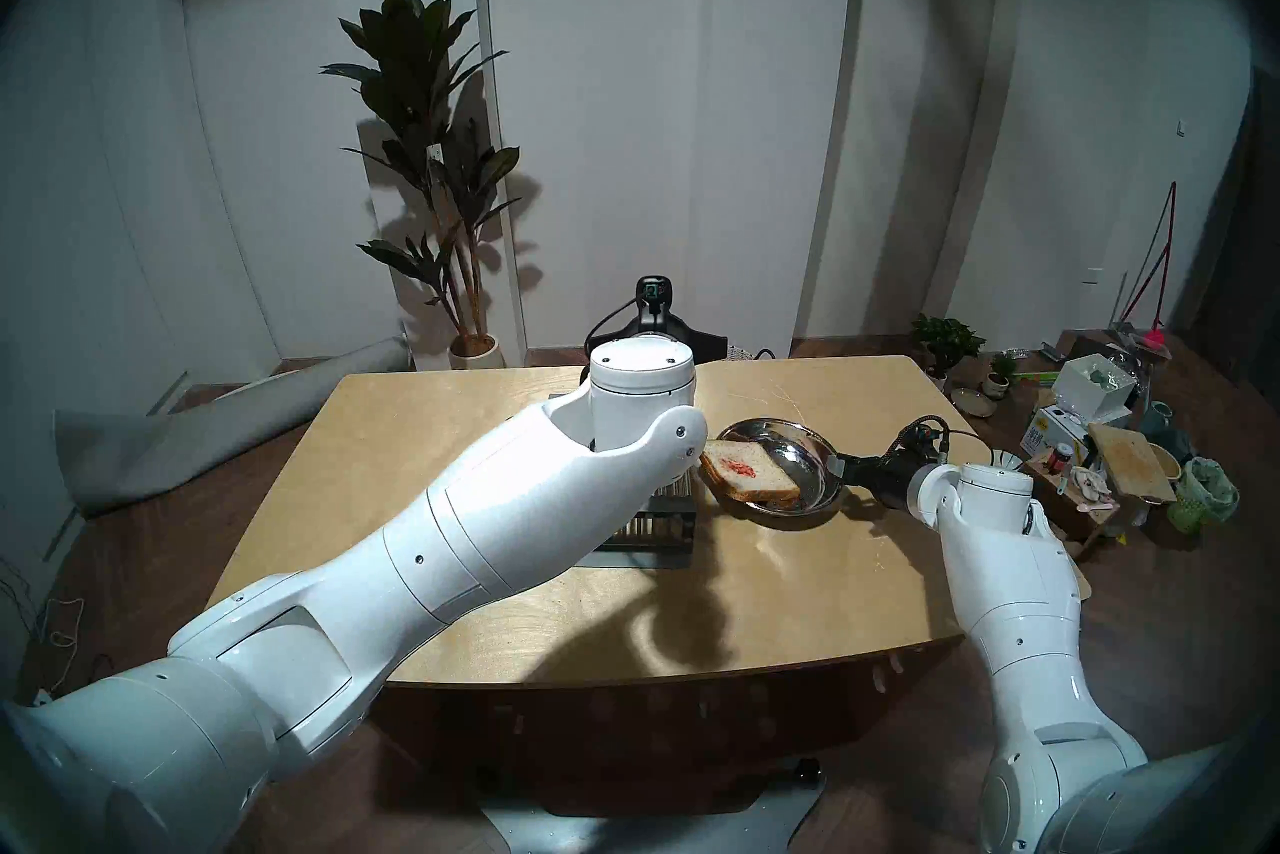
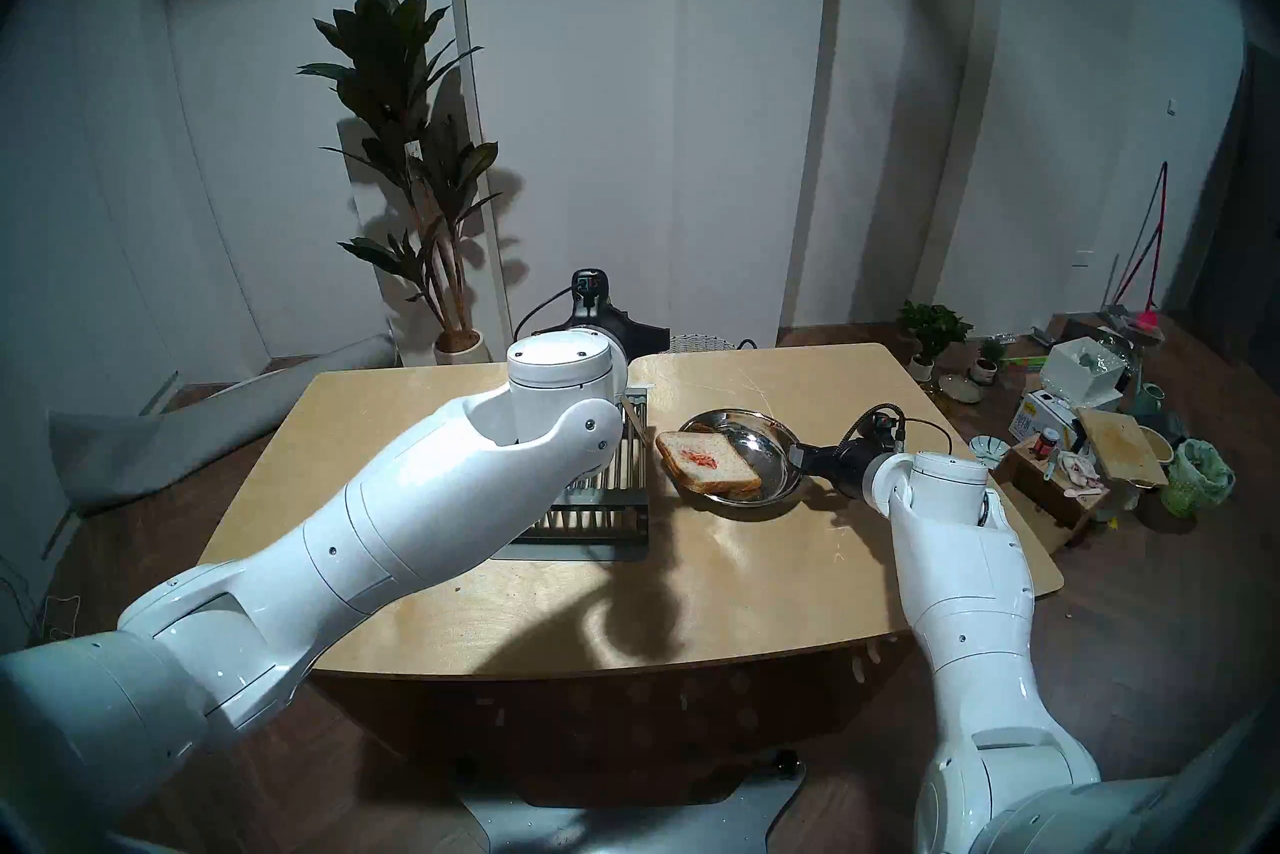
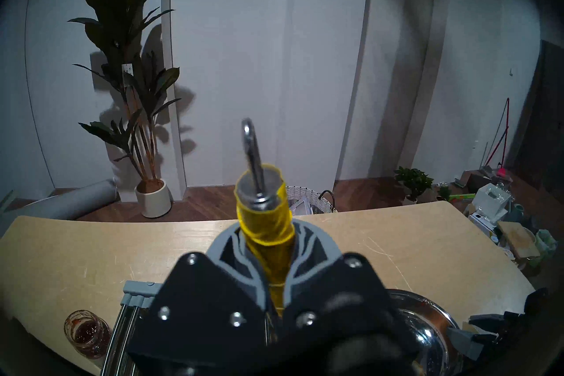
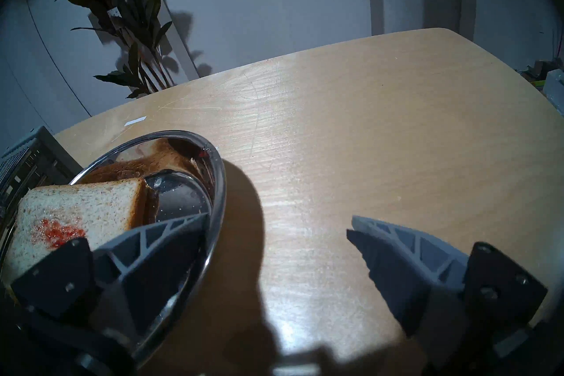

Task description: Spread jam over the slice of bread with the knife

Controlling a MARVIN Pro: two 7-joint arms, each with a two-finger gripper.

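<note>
White arched wall panels and a potted plant stand behind the pale wooden table, where a steel bowl sits at about 3 o'clock from the grey rack. Inside the bowl leans the slice of bread, its upper corner resting on the rim nearest the rack, with what looks like another slice beneath it

Progress looks early: only 1 small patch of jam marks the middle of the slice, and most of the crumb is bare, so the spreading itself is largely left, as I judge it

The left gripper is pinched on the knife by its yellow handle, metal end loop pointing up and away; the blade runs down behind the fingers and cannot be seen. The jam jar stands at 9 o'clock of the rack, its contents low and dark. The right gripper is spread wide, 1 finger over the bowl's rim, the other above bare table; whether it touches the bowl is unclear
</note>
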